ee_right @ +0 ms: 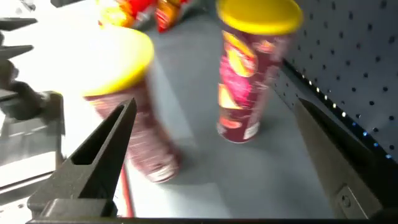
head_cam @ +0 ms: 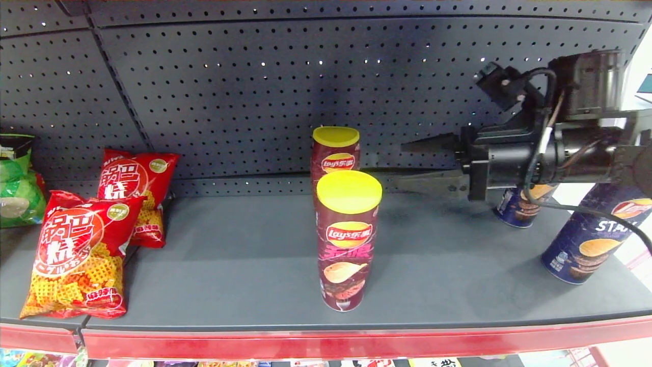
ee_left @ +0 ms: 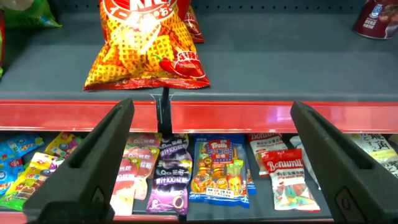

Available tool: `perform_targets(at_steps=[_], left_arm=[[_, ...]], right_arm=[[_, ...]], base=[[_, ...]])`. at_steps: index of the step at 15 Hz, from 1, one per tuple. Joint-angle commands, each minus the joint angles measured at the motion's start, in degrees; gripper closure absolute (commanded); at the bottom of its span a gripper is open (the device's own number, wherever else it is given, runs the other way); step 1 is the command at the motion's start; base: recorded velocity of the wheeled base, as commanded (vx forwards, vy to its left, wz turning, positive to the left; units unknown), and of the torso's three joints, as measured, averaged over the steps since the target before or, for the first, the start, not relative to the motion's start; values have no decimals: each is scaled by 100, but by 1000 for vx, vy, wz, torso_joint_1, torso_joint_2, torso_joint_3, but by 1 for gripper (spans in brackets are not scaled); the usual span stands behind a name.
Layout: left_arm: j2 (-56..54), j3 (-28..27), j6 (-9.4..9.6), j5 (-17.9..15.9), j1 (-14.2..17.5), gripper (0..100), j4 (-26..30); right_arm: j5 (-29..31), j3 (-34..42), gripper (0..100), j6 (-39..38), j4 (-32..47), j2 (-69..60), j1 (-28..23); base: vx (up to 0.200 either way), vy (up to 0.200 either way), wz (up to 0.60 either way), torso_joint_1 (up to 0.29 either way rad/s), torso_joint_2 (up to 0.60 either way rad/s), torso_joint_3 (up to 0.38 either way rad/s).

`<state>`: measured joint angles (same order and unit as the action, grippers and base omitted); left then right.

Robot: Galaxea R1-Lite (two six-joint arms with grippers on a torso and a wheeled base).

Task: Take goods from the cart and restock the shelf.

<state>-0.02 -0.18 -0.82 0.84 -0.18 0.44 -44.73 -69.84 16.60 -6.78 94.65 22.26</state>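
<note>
One maroon can [head_cam: 348, 239] stood upright on the shelf [head_cam: 229, 265], a second can [head_cam: 334, 153] behind it by the back edge. The right tool [head_cam: 400, 167], wide and empty, should back off straight, touching neither.

A red snack bag [ee_left: 146, 46] is framed between the left jaws, well beyond them, with candy packets [ee_left: 217, 171] nearer. A blue can [head_cam: 593, 237] and a farther blue can [head_cam: 512, 206] are stood behind the right jaws.
</note>
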Motion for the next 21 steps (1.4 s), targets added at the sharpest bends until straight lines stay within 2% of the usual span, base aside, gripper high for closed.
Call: perform_targets(at_steps=[1,4,6,7,10,12,14,15,16,17,21], left_arm=[[2,1,3,4,1,0,0],[2,1,3,4,1,0,0],[2,1,3,4,1,0,0],[2,1,3,4,1,0,0],[2,1,3,4,1,0,0],[2,1,3,4,1,0,0],[2,1,3,4,1,0,0],[2,1,3,4,1,0,0],[2,1,3,4,1,0,0],[2,1,3,4,1,0,0],[2,1,3,4,1,0,0]], right_arm=[[-54,796,0,1,1,-1317,59],[-45,1570,0,-78,1,-2521,59],[-45,1737,0,-131,45,-3049,59],[-27,1948,0,-201,63,-3884,68],[-10,2677,0,-544,71,-5316,-29],[-10,3433,0,-1019,71,-6450,-486],[-18,3460,0,-1458,344,-6828,-1514],[-36,3416,0,-1537,511,-6881,-1901],[8,3389,0,-1581,678,-6951,-2050],[359,3380,0,-1608,968,-7074,-2200],[2091,3635,0,-1564,959,-7013,-2393]], base=[[0,0,0,0,0,0],[0,0,0,0,0,0],[0,0,0,0,0,0],[0,0,0,0,0,0],[0,0,0,0,0,0],[0,0,0,0,0,0],[0,0,0,0,0,0],[0,0,0,0,0,0],[0,0,0,0,0,0],[0,0,0,0,0,0],[0,0,0,0,0,0]])
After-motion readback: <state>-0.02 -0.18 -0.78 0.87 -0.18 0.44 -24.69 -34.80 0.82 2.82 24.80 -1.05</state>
